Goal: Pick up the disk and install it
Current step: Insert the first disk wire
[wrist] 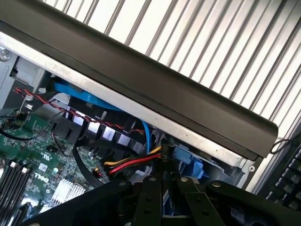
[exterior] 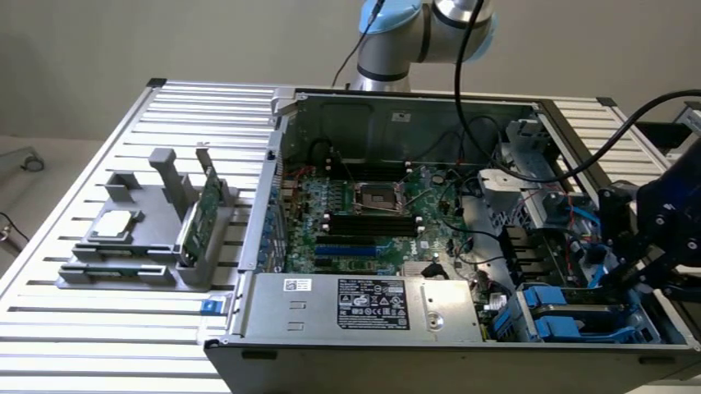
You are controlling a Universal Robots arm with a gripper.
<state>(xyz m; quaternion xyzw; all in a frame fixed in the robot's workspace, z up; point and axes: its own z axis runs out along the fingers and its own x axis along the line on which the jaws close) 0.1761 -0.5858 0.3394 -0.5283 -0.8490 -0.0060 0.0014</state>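
Observation:
The disk's blue carrier rails (exterior: 572,318) lie in the drive bay at the front corner of the open computer case (exterior: 383,107), on the exterior view's right. Its metal face is mostly hidden there. My gripper (exterior: 625,281) hangs just above that bay, beside the case's side wall. In the wrist view my gripper (wrist: 162,155) has its black fingers (wrist: 151,188) drawn together, shut, with nothing visible between them. They point down at a blue plastic part (wrist: 188,161) and a bundle of red, yellow and black wires (wrist: 129,165) under the case's rim.
The case's black edge and metal rim (wrist: 141,89) run close past the fingers. A green motherboard (exterior: 367,213) fills the case floor and a power supply (exterior: 362,304) sits at its front. A grey fixture (exterior: 143,238) holds a small silver chip (exterior: 115,223) and a green card (exterior: 197,217).

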